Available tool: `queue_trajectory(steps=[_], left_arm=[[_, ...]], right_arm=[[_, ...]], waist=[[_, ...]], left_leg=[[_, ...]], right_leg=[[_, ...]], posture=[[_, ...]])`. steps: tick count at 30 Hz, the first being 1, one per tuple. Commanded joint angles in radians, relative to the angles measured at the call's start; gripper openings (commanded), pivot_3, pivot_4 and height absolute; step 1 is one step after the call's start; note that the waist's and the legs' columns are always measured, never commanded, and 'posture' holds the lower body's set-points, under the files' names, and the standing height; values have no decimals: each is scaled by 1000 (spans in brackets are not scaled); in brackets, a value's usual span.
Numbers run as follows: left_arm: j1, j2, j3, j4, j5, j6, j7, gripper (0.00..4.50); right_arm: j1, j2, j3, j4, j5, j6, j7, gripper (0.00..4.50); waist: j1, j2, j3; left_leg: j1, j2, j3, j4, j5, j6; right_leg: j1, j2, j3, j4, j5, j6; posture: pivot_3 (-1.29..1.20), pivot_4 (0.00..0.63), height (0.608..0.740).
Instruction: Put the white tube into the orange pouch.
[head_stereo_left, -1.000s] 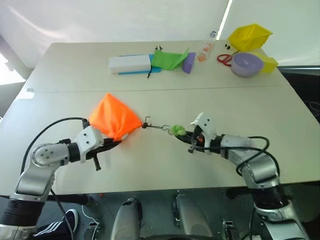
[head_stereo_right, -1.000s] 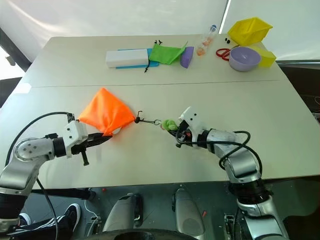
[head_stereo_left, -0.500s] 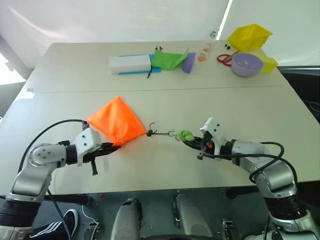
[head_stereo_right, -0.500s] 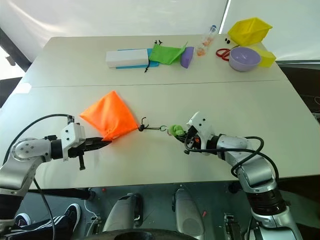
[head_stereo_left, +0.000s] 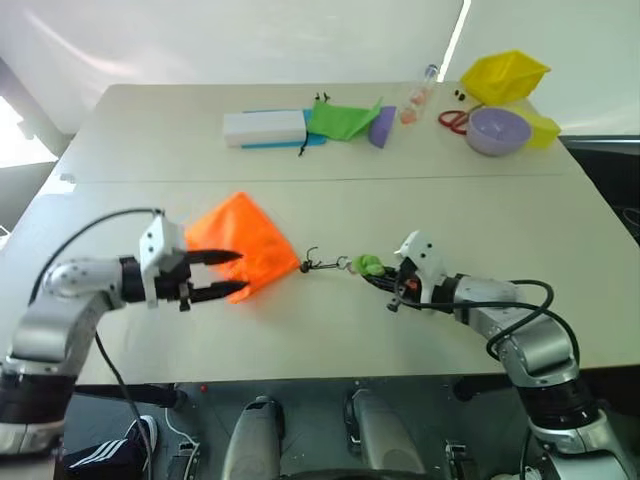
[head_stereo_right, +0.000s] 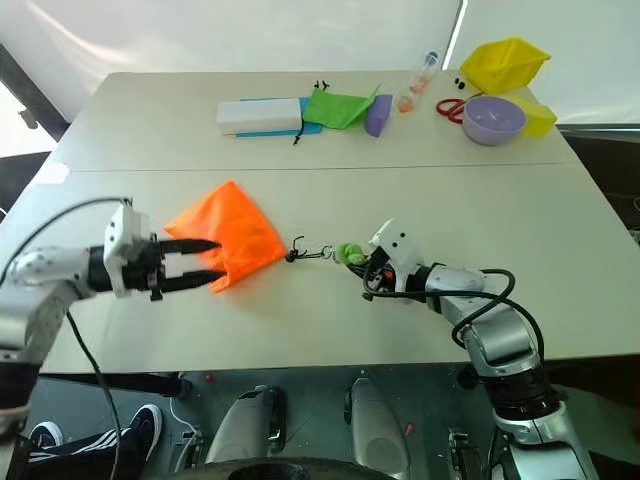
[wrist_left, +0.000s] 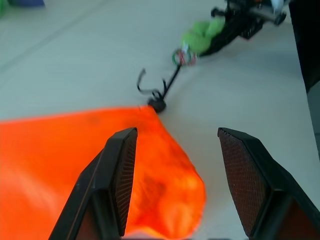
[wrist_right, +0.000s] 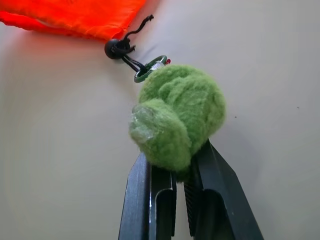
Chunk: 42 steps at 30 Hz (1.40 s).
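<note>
Bench (head_stereo_left: 330, 330): pale and smooth, carrying everything, with a white backdrop hanging behind its far edge.
Orange pouch (head_stereo_left: 245, 245): lying slack near the bench's front, on the robot's left side, its gathered neck pointing right toward a dark cord (head_stereo_left: 318, 265).
Cord: running from the pouch neck through a small ring (wrist_right: 150, 69) to a fuzzy green ball (wrist_right: 177, 120).
Left tool (head_stereo_left: 222, 274): hovering level at the pouch's left side, its two black fingers (wrist_left: 117, 182) standing well apart and gripping nothing; in the left wrist view the orange cloth is showing beneath and between them, though I cannot tell whether they are touching it.
Right tool (head_stereo_left: 382, 277): reaching in from the right, its fingers pressed together and clamped on the green ball at the cord's end, close above the bench.
White tube: not making itself out anywhere on the bench; whether it is sitting inside the pouch I cannot tell.
Far row, left to right: a long white box (head_stereo_left: 264, 127) resting on something blue, a green pouch (head_stereo_left: 340, 118) just beside it, a small purple piece (head_stereo_left: 380, 125) touching the green cloth.
Far right corner: a clear bottle (head_stereo_left: 417, 92) with orange contents lying down, red-handled scissors (head_stereo_left: 452, 119), a lilac bowl (head_stereo_left: 497, 130), and a yellow basket (head_stereo_left: 505, 75) sitting behind the bowl.
</note>
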Motion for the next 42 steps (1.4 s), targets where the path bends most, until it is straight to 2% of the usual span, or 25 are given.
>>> queue_trajectory(steps=[1, 4, 9, 18, 23, 29, 32, 42], left_arm=[[-128, -11, -74, 83, 65, -44, -49, 2711], [-220, -52, -158, 169, 120, -87, -106, 2711], [-402, -158, -305, 441, 232, -169, -237, 2711], [-655, -309, -365, 879, 362, -322, -347, 2711], [-727, -366, -397, 996, 435, -339, -385, 2711], [-733, -376, -423, 968, 489, -262, -403, 2711], [-732, -376, -420, 957, 518, -267, -348, 2711], [-600, -350, -421, 698, 523, -124, -269, 2711]], right_arm=[[-26, 13, 6, 9, -11, -38, -9, 0], [-30, 20, 23, 33, -27, -63, -13, 0], [-46, 55, 40, 81, -64, -110, -44, 0], [-61, 94, 52, 119, -103, -155, -73, 0], [-65, 107, 54, 130, -113, -166, -84, 0], [-61, 113, 52, 125, -123, -170, -95, 0], [-59, 111, 51, 124, -126, -173, -96, 0], [-69, 123, 57, 140, -139, -186, -92, 0]], waist=[[5, 0, 0], [12, 0, 0], [19, 0, 0], [17, 0, 0], [16, 0, 0], [13, 0, 0], [14, 0, 0], [12, 0, 0]], left_leg=[[1, 0, 0, 0, 0, 0], [1, 0, 1, 0, 0, 0], [-1, 0, 0, 0, 0, 0], [-1, 0, -1, 0, 0, 0], [-2, -1, -1, 0, 0, 0], [-1, 0, -2, 0, 0, 0], [-1, 0, -2, 0, 0, 0], [-1, 0, -2, 0, 0, 0]], right_leg=[[1, 0, 0, 0, 0, 0], [1, 0, 0, -1, 0, 1], [1, 2, 0, 0, -1, 2], [1, 3, 0, 0, -1, 2], [1, 2, 1, 0, -1, 2], [0, 3, 0, 1, -1, 3], [1, 3, 0, 1, -1, 3], [1, 3, 0, 1, 0, 5]], posture=[[0, 150, 740], [0, 150, 740], [0, 150, 740], [0, 150, 740], [0, 150, 740], [0, 150, 740], [0, 150, 740], [0, 150, 740]])
